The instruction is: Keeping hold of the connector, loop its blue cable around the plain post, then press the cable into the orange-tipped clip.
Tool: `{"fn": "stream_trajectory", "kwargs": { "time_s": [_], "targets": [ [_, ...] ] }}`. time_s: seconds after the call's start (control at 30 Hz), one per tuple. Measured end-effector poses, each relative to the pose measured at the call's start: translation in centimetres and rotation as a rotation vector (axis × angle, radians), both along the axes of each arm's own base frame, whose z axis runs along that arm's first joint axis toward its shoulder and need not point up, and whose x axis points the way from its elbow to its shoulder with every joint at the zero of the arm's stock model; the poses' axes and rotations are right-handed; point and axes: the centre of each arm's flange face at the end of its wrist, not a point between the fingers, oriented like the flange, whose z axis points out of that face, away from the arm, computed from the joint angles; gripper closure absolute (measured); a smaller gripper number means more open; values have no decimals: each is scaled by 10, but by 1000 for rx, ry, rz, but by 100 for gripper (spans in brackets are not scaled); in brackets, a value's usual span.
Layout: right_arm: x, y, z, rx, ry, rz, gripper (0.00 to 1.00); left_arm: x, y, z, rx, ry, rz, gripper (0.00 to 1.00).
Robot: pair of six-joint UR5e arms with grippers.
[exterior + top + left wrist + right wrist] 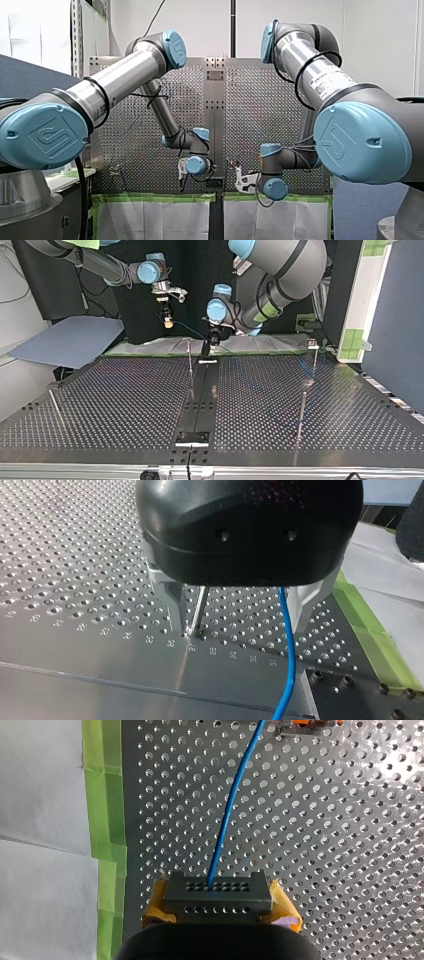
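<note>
Hold: done. R gripper (218, 906) pinches the connector (217, 892) btw its yellow pads (282, 906), up off the table (350, 845). In the top view it hangs at the table's far edge, left of centre. Cable (231, 810) leaves the connector's face and runs out ahead over the holes in a mild curve, no kink.

Loop: not done, as far as I can judge. L gripper (240, 614) is down low at the table, fingers (172, 605) spread, pinching nothing. Post (200, 611) shows upright in the gap, near one finger. The cable passes thru the same gap near the other finger. It is beside the post and apart from it, not around it. No wrap shows in any view.

Clip: not started. The orange bit far ahead in the right wrist view is prob. the clip (301, 722). The cable heads that way, but whether it touches the clip I can't tell, since it's cut off there.

Left to do: take the cable round the post, then seat it in the clip, w/ the connector held throughout. Roughly the first third.
</note>
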Motion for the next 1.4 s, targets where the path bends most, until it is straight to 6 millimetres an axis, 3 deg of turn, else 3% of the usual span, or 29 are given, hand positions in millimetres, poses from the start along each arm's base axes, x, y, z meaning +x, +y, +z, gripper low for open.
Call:
{"fn": "stream_trajectory", "kwargs": {
  "time_s": [0.07, 0.1, 0.13, 0.17, 0.2, 0.27, 0.4, 0.47, 0.63, 0.67, 1.4],
  "targets": [
    [0, 0, 0, 0, 1, 0, 100, -1, -1, 0, 0, 1, -3, 24],
    [0, 0, 0, 0, 2, 0, 100, -1, -1, 0, 1, 1, -4, 24],
    [0, 0, 0, 0, 2, 0, 100, -1, -1, 0, 1, 2, -5, 39],
    [0, 0, 0, 0, 3, 0, 100, -1, -1, 0, 0, 2, -5, 47],
    [0, 0, -1, 0, 4, 0, 100, -1, -1, 0, 0, 2, -5, 47],
    [0, 0, -1, 0, 5, 0, 100, -1, -1, 0, 0, 3, -5, 70],
    [0, 1, -1, 0, 5, 0, 100, -2, -1, -1, 1, 6, -7, 80],
    [0, 0, -1, 0, 5, 0, 100, -2, -1, -1, 2, 9, -7, 91],
    [0, 1, -1, 1, 7, 1, 100, -3, -1, -2, 6, 14, -8, 91],
    [0, 1, -1, 1, 7, 1, 100, -3, -1, -2, 7, 14, -8, 100],
    [0, 0, -1, 0, 7, -1, 100, -29, 2, -27, 9, 10, -28, 100]
  ]
}}
